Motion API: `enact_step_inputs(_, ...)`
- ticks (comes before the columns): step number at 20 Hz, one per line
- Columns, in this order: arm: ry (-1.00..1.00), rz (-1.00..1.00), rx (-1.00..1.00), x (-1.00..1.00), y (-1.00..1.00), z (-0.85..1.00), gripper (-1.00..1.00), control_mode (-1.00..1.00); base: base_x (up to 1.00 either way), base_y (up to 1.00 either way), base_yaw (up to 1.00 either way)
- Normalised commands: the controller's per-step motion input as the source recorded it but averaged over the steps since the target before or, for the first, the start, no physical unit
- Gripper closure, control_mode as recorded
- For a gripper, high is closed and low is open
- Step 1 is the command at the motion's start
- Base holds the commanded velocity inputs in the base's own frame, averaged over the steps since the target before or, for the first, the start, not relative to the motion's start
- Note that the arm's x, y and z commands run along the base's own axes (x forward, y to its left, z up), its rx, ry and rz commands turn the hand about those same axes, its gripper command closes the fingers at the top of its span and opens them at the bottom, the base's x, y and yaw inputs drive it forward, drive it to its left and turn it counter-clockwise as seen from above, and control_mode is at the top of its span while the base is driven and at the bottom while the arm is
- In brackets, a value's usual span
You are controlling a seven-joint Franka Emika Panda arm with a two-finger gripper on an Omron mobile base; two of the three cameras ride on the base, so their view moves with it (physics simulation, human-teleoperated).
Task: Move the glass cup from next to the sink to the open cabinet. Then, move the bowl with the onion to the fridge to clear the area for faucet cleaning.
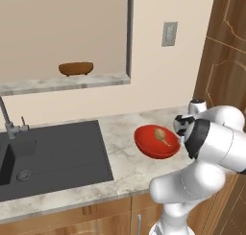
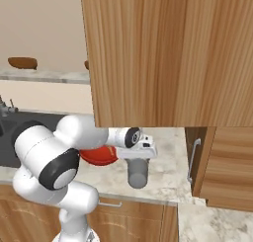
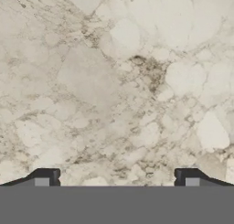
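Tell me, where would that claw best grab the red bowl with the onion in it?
Probably the rim of the bowl, from above. It is wide, shallow and rounded, too broad to span, but its thin edge fits between two fingers. The near side looks best, clear of the onion in the middle.

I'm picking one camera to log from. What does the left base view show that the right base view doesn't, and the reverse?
Only the left base view shows the whole brown onion lying in the red bowl, the grey wall plate and most of the dark grey sink basin. Only the right base view shows the large open wooden cabinet door, the grey glass cup under the hand, and the metal door handle. Both share the red bowl, the marble counter, the white arm and the brown chair back behind the ledge.
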Motion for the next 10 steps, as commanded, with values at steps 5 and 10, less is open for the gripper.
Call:
enact_step_inputs(5,-0.08,-0.03,-0.02,0.14,0.4,0.64,-1.0,-1.0,0.0,0.0,0.0)
enact_step_inputs(10,-0.01,-0.13,0.0,-0.51,0.01,0.16,-1.0,-1.0,0.0,0.0,0.0)
